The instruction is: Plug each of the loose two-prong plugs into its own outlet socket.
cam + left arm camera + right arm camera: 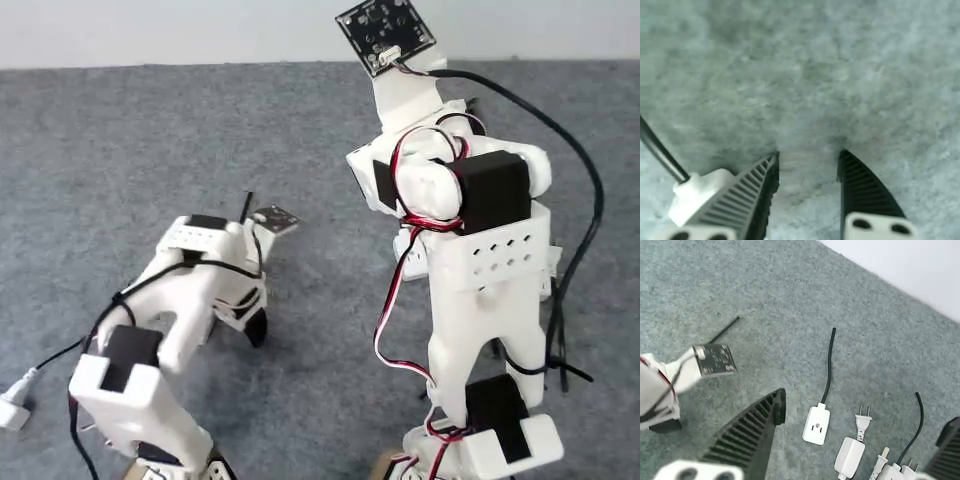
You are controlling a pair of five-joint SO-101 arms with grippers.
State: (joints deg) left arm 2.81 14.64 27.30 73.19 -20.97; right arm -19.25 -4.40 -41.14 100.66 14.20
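My left gripper is open just above the grey carpet, with bare carpet between its fingers. A white plug on a black cord lies beside one finger, outside the jaws. In the high view this gripper points down at the carpet at lower left. My right gripper hangs high and wide open. Below it lie a white outlet socket on a black cord, a loose two-prong plug, and more white plugs close together.
The right arm stands tall at the right of the high view and hides the carpet behind it. The left arm's camera board shows in the right wrist view. A white cable connector lies at the left edge.
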